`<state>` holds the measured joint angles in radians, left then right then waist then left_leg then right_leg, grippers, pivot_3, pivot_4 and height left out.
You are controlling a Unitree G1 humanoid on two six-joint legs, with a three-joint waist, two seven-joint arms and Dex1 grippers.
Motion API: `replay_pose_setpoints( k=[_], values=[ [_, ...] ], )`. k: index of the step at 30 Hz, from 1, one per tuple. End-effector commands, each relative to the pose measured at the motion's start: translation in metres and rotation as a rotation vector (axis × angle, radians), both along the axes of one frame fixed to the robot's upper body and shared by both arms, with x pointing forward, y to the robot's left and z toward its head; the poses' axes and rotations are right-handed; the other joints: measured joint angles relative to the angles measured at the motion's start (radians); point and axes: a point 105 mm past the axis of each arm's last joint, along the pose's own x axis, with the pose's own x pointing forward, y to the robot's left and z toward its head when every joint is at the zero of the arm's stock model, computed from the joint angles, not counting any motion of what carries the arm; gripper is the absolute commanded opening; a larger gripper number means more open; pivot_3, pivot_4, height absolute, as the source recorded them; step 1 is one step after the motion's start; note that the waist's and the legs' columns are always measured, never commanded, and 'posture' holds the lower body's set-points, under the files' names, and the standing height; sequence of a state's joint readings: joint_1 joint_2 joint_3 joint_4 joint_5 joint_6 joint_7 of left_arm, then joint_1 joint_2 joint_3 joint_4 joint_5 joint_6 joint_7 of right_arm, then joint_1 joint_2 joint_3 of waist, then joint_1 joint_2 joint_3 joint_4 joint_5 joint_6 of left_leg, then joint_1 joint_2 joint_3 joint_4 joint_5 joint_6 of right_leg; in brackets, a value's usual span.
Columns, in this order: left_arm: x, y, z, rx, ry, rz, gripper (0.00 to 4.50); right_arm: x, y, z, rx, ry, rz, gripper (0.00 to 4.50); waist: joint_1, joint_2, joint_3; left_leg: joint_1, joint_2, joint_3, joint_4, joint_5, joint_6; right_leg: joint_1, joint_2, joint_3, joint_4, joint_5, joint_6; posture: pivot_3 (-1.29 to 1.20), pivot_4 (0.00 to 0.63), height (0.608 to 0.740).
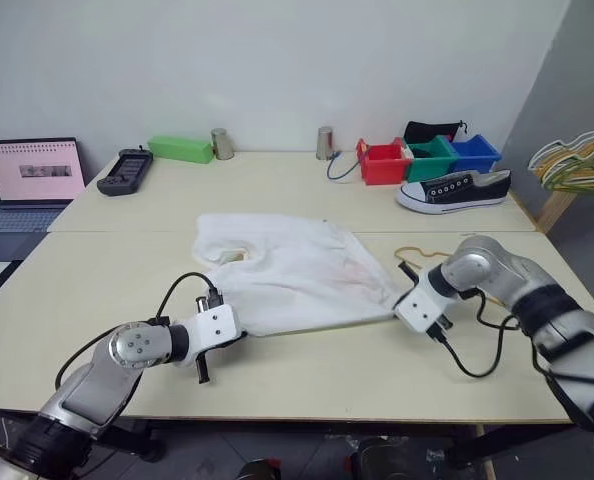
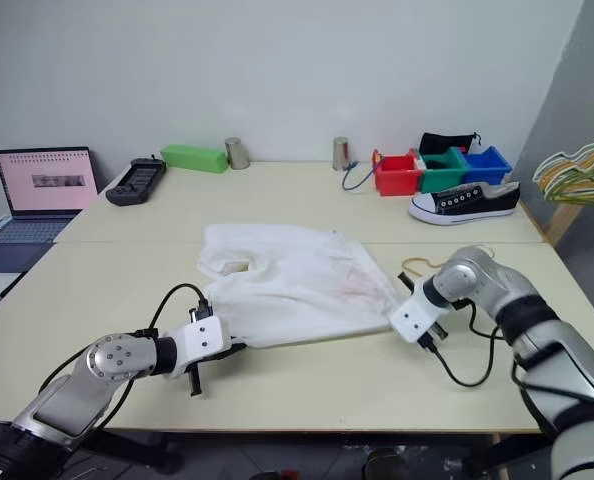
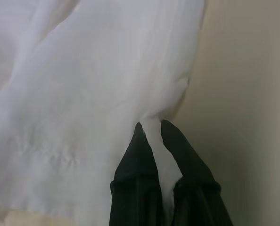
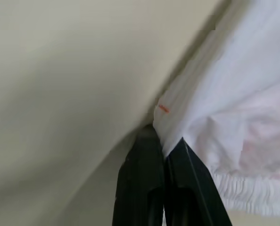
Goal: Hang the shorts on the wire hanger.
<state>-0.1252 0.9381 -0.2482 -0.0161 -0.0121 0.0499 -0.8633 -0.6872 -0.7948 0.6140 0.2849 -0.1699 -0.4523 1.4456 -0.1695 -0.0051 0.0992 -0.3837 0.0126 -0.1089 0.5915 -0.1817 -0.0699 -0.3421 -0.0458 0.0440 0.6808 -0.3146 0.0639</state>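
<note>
Shorts [image 1: 292, 270] lie spread on tabletop [image 1: 127, 300] between both tools. Left tool [image 3: 152, 129] pinched on one near corner, right tool [image 4: 163, 141] pinched on the other. Wire hanger [image 1: 417, 254] just beyond right tool.

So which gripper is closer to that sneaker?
The right gripper: it pinches the shorts on the sneaker's side. The left gripper grips their opposite corner, farther away.

Laptop [image 1: 34, 178], sneaker [image 1: 453, 190], bins [image 1: 428, 158]
</note>
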Motion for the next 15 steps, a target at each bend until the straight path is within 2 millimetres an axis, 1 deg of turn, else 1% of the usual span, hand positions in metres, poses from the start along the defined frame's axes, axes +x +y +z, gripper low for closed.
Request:
replay_pose_setpoints(
  k=[1,3,4,5,6,8,9,11,12,13,14,15],
  values=[
    [-0.002,0.067,0.006,0.228,0.032,0.081,0.00,-0.046,0.002,0.017,-0.023,0.293,-0.104,0.03,0.000,0.000,0.000,0.000,0.000,0.000,0.000,0.000,0.000,0.000,0.000,0.000,0.000,0.000,0.000,-0.13,0.038,0.740],
    [-0.024,0.073,0.009,0.254,0.121,0.014,0.00,-0.053,0.016,0.023,0.022,0.370,-0.142,0.03,-0.005,-0.001,0.001,0.000,0.001,0.001,0.000,0.000,0.000,-0.001,0.000,0.000,0.000,0.000,0.000,-0.12,0.039,0.740],
    [-0.034,0.074,0.011,0.258,0.164,-0.017,0.00,-0.054,0.020,0.025,0.034,0.393,-0.160,0.03,-0.007,-0.001,0.001,0.001,0.002,0.002,0.000,0.000,0.000,-0.001,0.000,0.001,0.000,-0.001,-0.002,-0.11,0.038,0.740],
    [-0.047,0.073,0.014,0.250,0.215,-0.045,0.00,-0.054,0.022,0.025,0.038,0.403,-0.173,0.03,-0.007,-0.001,0.001,0.002,0.002,0.002,0.000,0.000,0.000,-0.001,0.000,0.001,0.000,-0.004,-0.006,-0.11,0.039,0.740],
    [-0.058,0.071,0.017,0.231,0.263,-0.066,0.00,-0.055,0.022,0.026,0.040,0.416,-0.184,0.03,-0.003,-0.001,0.001,0.002,0.002,0.003,0.000,0.000,-0.001,-0.001,0.000,0.001,0.000,-0.004,-0.007,-0.10,0.041,0.740],
    [-0.084,0.058,0.029,0.138,0.390,-0.110,0.00,-0.058,0.022,0.027,0.043,0.464,-0.208,0.03,0.002,-0.005,0.004,0.002,0.002,0.003,0.000,0.000,-0.001,-0.002,-0.004,0.000,0.000,-0.004,-0.007,-0.09,0.039,0.740],
    [-0.095,0.051,0.035,0.102,0.440,-0.130,0.00,-0.059,0.021,0.028,0.043,0.488,-0.219,0.03,0.006,-0.006,0.004,0.001,0.002,0.003,0.000,-0.001,-0.001,-0.006,-0.007,-0.001,0.000,-0.004,-0.007,-0.08,0.039,0.740],
    [-0.105,0.044,0.045,0.068,0.489,-0.160,0.00,-0.056,0.020,0.030,0.047,0.523,-0.242,0.03,0.016,-0.006,0.006,0.000,0.002,0.004,0.000,-0.001,-0.001,-0.008,-0.008,-0.002,0.000,-0.004,-0.007,-0.07,0.032,0.740],
    [-0.104,0.042,0.048,0.055,0.495,-0.163,0.00,-0.053,0.021,0.031,0.053,0.536,-0.256,0.03,0.028,-0.005,0.006,-0.001,0.001,0.004,0.000,-0.001,-0.001,-0.008,-0.009,-0.003,-0.001,-0.004,-0.007,-0.07,0.028,0.740],
    [-0.092,0.044,0.051,0.043,0.461,-0.136,0.00,-0.047,0.022,0.033,0.059,0.539,-0.271,0.03,0.034,-0.004,0.007,-0.001,-0.001,0.005,0.000,-0.001,-0.001,-0.008,-0.009,-0.003,-0.001,-0.005,-0.006,-0.08,0.022,0.740],
    [-0.075,0.048,0.054,0.044,0.407,-0.104,0.00,-0.038,0.023,0.035,0.068,0.531,-0.285,0.03,0.040,-0.004,0.007,-0.001,-0.001,0.006,0.000,-0.001,-0.001,-0.008,-0.009,-0.003,-0.001,-0.005,-0.006,-0.08,0.019,0.740],
    [-0.044,0.058,0.058,0.067,0.291,-0.049,0.00,-0.020,0.026,0.039,0.095,0.495,-0.320,0.03,0.051,-0.002,0.007,-0.001,-0.001,0.006,0.000,-0.001,-0.001,-0.008,-0.009,-0.004,-0.001,-0.005,-0.006,-0.08,0.017,0.740]
  ],
)
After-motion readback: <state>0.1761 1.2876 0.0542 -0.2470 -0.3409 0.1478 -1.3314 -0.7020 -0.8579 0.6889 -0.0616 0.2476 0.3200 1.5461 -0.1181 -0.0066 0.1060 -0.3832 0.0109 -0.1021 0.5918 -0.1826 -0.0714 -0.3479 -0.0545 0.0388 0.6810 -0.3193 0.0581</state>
